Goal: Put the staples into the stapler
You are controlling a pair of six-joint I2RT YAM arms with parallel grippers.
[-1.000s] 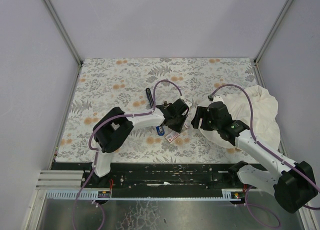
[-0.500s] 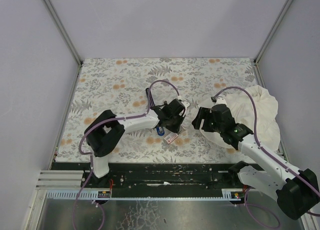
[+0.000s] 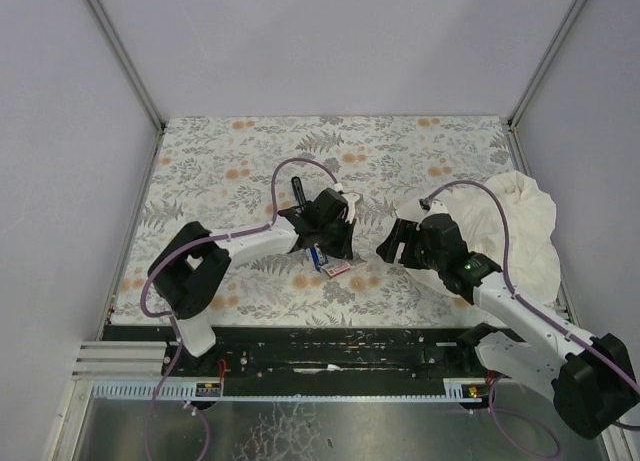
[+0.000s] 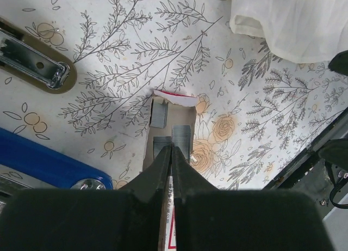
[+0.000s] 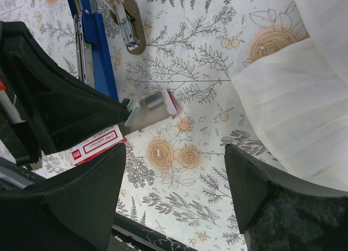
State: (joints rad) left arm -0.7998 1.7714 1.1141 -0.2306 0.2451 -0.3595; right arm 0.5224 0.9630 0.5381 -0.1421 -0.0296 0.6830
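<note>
The stapler lay opened flat on the table at the left, its blue body nearest the left arm and its metal-lined arm splayed beyond it. It sat where it had been a second earlier, so nothing had gone into it.

Over that second the left arm had folded its elbow outward and drawn the left gripper slightly leftward and up. Its fingers were now pressed together, with the tips right at the grey staple strips lying in the tray. Whether a strip was actually pinched between them could not be told, since the tips hid the spot.

The white box with the red label lay just beside the tray and had clearly turned.

The right gripper had eased slightly toward the tray and hung over the table with its fingers spread wide, grasping nothing. The cloth lay at its right.

The move looked like the pick-up of a strip. Loading had not begun, and the next step would likely be to lift the strip clear and carry it left to the open stapler.
</note>
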